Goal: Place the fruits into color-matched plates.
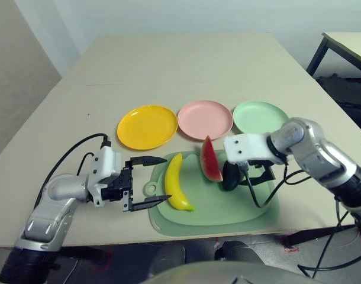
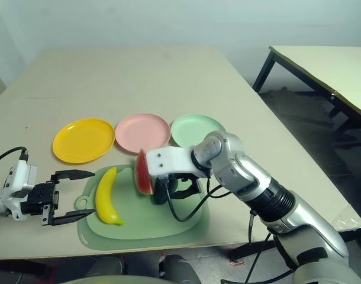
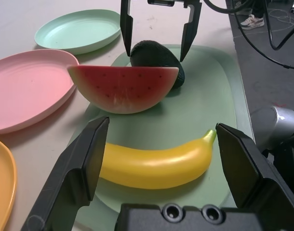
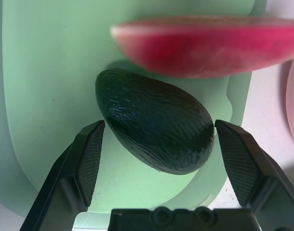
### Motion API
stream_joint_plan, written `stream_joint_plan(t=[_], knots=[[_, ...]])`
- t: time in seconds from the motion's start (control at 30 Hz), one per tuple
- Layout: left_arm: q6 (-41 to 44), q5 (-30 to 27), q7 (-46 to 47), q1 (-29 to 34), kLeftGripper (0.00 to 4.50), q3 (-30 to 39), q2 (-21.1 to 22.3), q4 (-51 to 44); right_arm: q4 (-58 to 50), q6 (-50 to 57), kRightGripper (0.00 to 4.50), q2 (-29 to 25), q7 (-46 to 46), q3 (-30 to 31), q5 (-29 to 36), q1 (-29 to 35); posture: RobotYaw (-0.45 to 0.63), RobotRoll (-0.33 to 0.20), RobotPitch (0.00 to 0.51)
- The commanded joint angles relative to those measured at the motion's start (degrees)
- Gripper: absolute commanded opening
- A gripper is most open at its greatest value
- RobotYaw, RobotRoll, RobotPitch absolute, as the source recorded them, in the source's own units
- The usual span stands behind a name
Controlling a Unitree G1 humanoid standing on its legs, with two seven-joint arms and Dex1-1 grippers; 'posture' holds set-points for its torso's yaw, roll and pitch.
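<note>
Here, three toy fruits on a pale green cutting mat (image 1: 228,204) with rounded corners and a loop handle at its left end, near the table's front edge. Smooth, glossy yellow banana (image 1: 177,183), gently curved, lying crosswise on the mat's left part. Red watermelon wedge (image 3: 123,87) standing on its green rind beside it, flesh matte and dotted with small dark seeds. Dark green avocado (image 4: 154,127), egg-shaped with a finely ridged, pebbly skin, just right of the wedge on the mat's right part; largely hidden by the right arm from the head camera.

Beyond the mat, in a row: yellow plate (image 1: 147,126), pink plate (image 1: 205,119), mint green plate (image 1: 260,116), all round, shallow, smooth plastic, bare. Pink plate's near rim partly covered by the wedge's tip in the head view.

Left gripper (image 1: 150,184) spread wide, level, aimed across the mat's handle end toward the banana, touching nothing. Right gripper (image 4: 156,163) tipped steeply down over the avocado, black wedge-shaped fingers (image 4: 89,159) wide apart on either side of it; contact with the skin hard to judge. Wedge's near edge blurred in the right wrist view.
</note>
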Motion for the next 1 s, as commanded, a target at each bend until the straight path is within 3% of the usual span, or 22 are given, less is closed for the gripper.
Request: stream_joint_plan(t=[0.03,0.77,0.87,1.0], knots=[[-0.6,0.9,-0.2,0.5,4.50,-0.5,0.3,-0.5,1.0,-1.9,4.47,0.5,-0.2,1.5,-0.7,0.3,0.13,0.000,0.000],[-2.1,1.4,-0.1,1.1,4.50,-0.6,0.0,-0.1,4.2,-5.2,4.47,0.8,-0.8,1.8,-2.4,0.9,0.13,0.000,0.000],[-2.4,1.5,-0.1,1.1,4.50,-0.6,-0.1,0.0,4.2,-5.2,4.01,0.6,-0.6,1.7,-2.3,1.0,0.12,0.000,0.001],[-2.6,1.6,0.0,1.0,4.50,-0.8,-0.2,0.3,4.4,-5.3,2.64,0.5,-0.6,1.6,-2.3,1.1,0.13,0.000,0.001]])
